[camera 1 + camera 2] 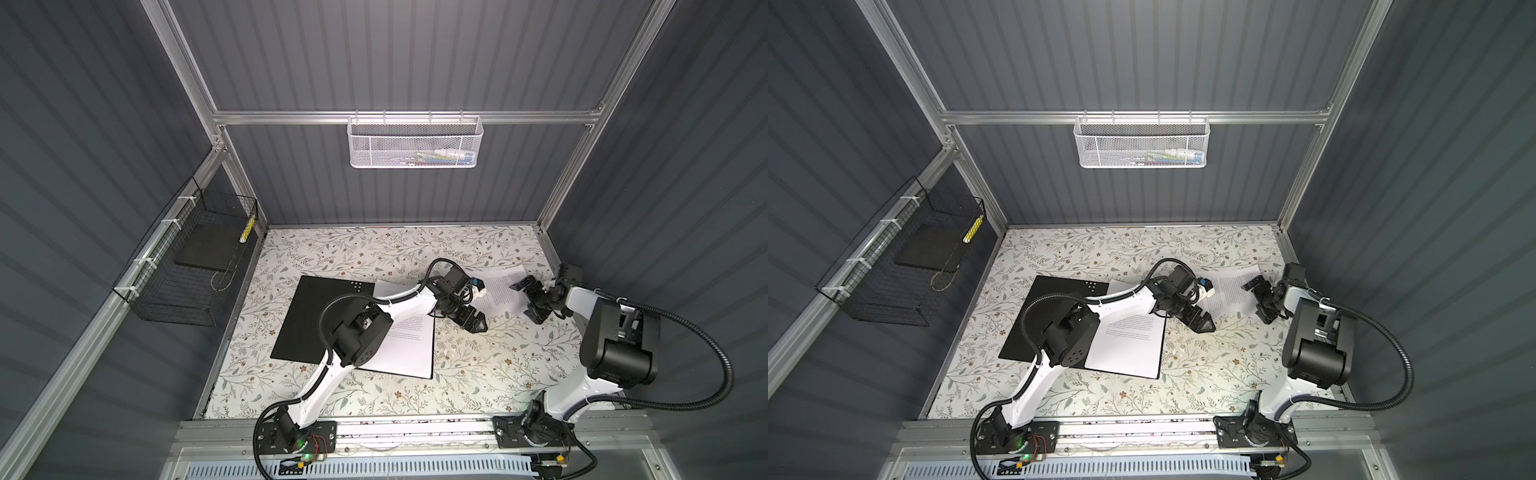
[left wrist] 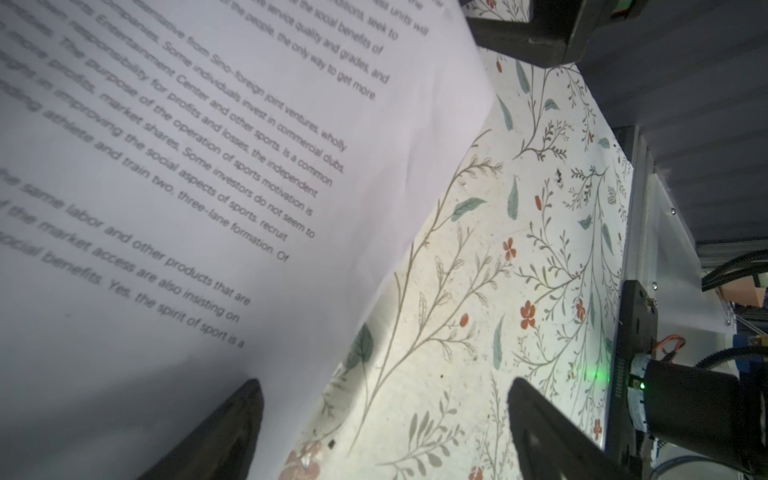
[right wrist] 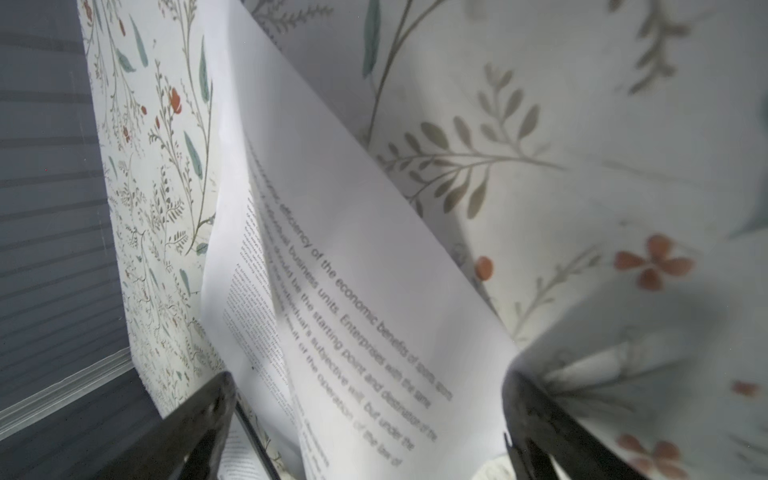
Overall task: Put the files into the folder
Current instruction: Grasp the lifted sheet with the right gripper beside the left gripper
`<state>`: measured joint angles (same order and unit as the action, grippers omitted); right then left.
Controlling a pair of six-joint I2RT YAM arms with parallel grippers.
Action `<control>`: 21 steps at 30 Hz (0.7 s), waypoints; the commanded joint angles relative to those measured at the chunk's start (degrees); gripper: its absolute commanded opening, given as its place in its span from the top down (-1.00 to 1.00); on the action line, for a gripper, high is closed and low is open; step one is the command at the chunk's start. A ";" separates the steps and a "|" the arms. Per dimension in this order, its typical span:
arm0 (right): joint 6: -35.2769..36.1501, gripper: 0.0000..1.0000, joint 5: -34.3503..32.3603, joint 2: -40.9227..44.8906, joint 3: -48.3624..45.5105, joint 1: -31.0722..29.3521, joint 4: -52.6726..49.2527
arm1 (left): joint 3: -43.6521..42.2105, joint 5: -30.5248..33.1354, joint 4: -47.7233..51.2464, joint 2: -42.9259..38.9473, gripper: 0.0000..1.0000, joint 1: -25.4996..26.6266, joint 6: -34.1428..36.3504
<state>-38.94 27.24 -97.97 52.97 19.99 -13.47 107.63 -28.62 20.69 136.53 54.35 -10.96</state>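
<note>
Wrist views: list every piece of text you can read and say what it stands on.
"the spirit of sport is a": loose white printed paper sheet, left wrist view.
"Sino-foreign joint ventures, wholly": same sheet.
"efficiency of the economic benefits": curled white printed paper sheet, right wrist view.
Digits on the black mounting plate: too small to read.
</note>
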 commanded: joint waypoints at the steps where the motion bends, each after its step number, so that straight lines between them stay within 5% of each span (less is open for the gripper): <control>1: -2.31 -0.98 2.88 -1.17 -2.63 -1.62 -0.86 | -1.03 -0.34 6.18 4.62 -0.86 1.04 -0.45; 14: -15.00 -0.98 5.77 11.08 -13.43 -6.72 13.49 | -1.37 -0.46 5.09 5.61 -0.86 1.03 -1.96; 21: -17.04 -0.98 4.37 5.92 -14.47 -6.90 21.60 | -3.67 -1.06 3.57 3.76 -0.86 1.11 -2.22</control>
<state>-53.87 31.73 -89.10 38.06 13.30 2.98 107.44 -30.50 17.93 137.29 55.00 -11.27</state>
